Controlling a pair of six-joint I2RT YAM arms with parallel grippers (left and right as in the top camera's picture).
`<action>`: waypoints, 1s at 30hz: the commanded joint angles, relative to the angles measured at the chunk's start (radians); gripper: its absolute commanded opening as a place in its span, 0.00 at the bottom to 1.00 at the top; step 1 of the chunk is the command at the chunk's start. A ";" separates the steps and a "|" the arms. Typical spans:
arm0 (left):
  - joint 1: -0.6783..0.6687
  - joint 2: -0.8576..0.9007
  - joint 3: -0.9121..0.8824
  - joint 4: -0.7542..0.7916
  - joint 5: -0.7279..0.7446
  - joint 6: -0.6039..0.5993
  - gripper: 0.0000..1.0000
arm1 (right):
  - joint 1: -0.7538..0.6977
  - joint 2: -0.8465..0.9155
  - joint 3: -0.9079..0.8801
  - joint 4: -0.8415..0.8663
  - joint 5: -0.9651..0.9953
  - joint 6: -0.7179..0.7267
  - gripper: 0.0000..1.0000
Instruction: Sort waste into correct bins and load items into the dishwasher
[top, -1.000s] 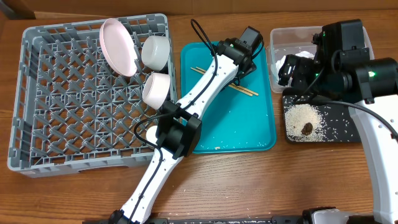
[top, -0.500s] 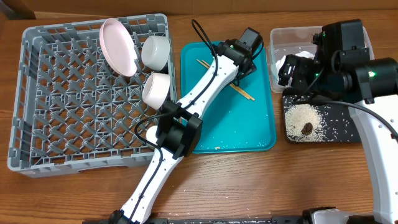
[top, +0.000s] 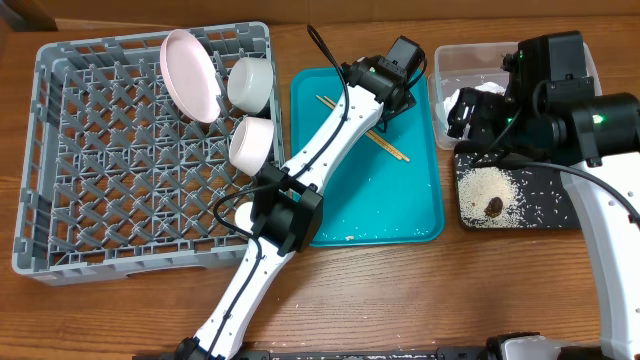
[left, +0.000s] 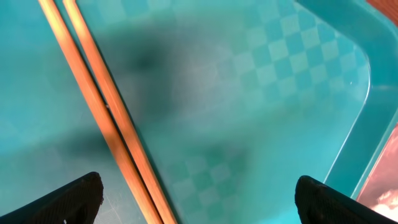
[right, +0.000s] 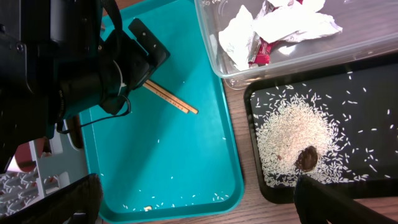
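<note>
Left gripper (left: 198, 200) hovers with jaws spread over the two chopsticks (left: 102, 112), which have shifted askew on the teal tray (top: 400, 210), still awaiting the dishwasher (top: 40, 160).

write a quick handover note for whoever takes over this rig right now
left hand: open, empty, low over the chopsticks on the teal tray.
right hand: open, empty, raised near the black tray.
done: pink plate and two bowls in the grey rack; wrappers in the clear tub; rice and brown lump in the black tray.
left: chopsticks into the rack; stray grains on the teal tray.
</note>
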 joint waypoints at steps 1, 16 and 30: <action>-0.001 0.000 0.021 0.029 -0.057 0.012 1.00 | 0.000 -0.005 0.019 0.004 0.006 -0.006 1.00; -0.001 0.002 -0.033 0.081 -0.058 -0.015 1.00 | 0.000 -0.005 0.019 0.004 0.006 -0.006 1.00; -0.001 0.002 -0.077 0.114 -0.043 -0.014 1.00 | 0.000 -0.005 0.019 0.004 0.006 -0.006 1.00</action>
